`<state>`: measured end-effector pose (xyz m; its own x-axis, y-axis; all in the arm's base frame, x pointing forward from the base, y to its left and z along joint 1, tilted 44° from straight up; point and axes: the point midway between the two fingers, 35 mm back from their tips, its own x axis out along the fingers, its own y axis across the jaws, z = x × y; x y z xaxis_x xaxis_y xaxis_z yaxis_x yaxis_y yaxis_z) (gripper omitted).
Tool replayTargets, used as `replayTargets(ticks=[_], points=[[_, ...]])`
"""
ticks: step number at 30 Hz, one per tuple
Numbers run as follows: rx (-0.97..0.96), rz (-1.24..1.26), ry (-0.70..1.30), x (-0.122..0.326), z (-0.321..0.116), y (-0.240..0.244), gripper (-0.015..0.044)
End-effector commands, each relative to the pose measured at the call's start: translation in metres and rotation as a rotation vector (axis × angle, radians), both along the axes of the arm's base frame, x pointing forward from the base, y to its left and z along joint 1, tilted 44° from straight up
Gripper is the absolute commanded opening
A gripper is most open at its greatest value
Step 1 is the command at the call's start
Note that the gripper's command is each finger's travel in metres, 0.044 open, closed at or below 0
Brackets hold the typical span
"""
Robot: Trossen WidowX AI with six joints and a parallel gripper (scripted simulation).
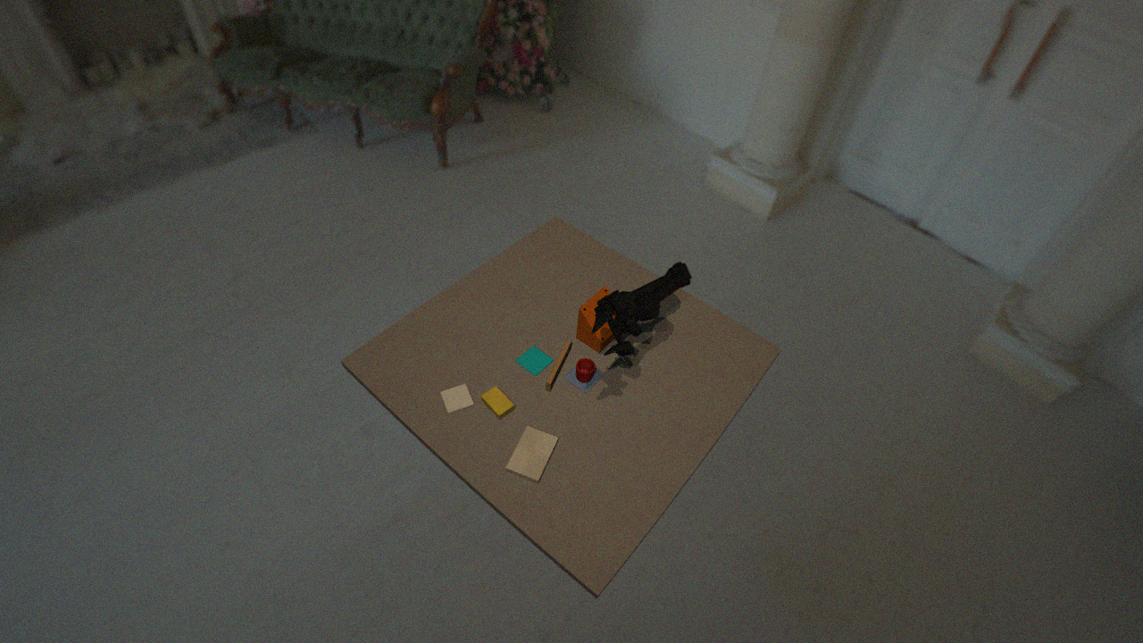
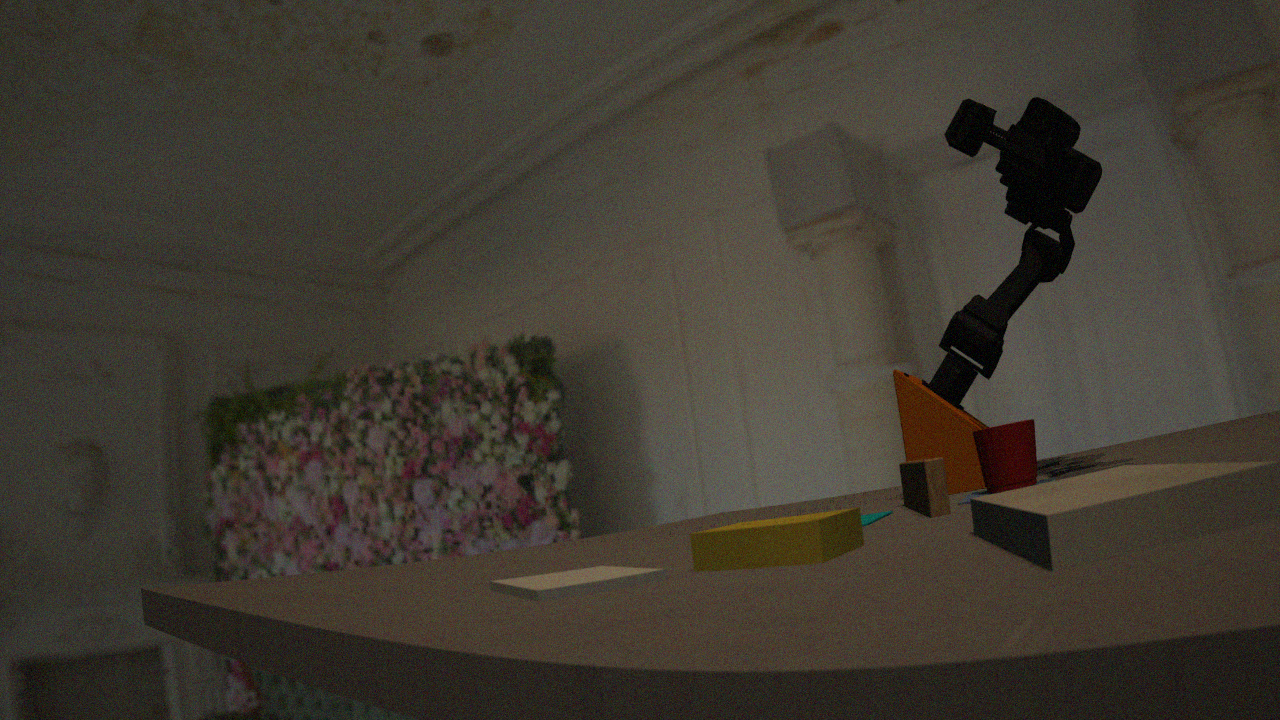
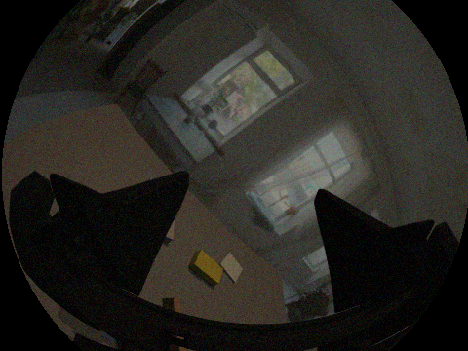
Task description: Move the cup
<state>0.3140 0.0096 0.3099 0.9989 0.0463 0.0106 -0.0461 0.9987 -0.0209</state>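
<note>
The red cup (image 1: pixel 586 368) (image 2: pixel 1008 454) stands upright on the blue-grey pad (image 1: pixel 585 387). The marbles inside it cannot be made out. The other pad, flat and teal (image 1: pixel 533 359) (image 2: pixel 875 518), lies to the left of the cup in the top view, with a wooden bar (image 1: pixel 559 365) (image 2: pixel 924 486) standing between the two pads. My gripper (image 1: pixel 607 359) (image 2: pixel 1023 152) (image 3: pixel 255 187) is open and empty. It is raised well above the table and apart from the cup, facing out across the table. The cup is not visible in the wrist view.
An orange wedge-shaped block (image 1: pixel 589 323) (image 2: pixel 935 438) stands behind the cup, by the arm. A yellow block (image 1: pixel 497 401) (image 2: pixel 776 540) (image 3: pixel 206 268), a thin cream tile (image 1: pixel 457 397) (image 2: pixel 577 580) (image 3: pixel 232 266) and a larger cream block (image 1: pixel 532 453) (image 2: pixel 1118 501) lie toward the table's near-left edge in the top view.
</note>
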Motion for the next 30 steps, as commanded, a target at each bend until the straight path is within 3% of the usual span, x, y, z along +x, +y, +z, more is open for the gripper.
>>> replayTargets(ticks=[1, 5, 10, 16, 18, 30], points=[[0.009, 0.007, 0.019, 0.001, -0.004, 0.001, 0.0374], [0.221, 0.103, 0.418, 0.014, -0.091, 0.017, 0.0269], [0.639, 0.095, 1.04, -0.02, -0.197, 0.041, 0.0148], [1.226, -0.192, 1.753, -0.095, -0.248, 0.071, 0.0148], [1.295, -0.246, 1.828, -0.102, -0.249, 0.074, 0.0148], [1.295, -0.246, 1.827, -0.096, -0.252, 0.075, 0.0148]])
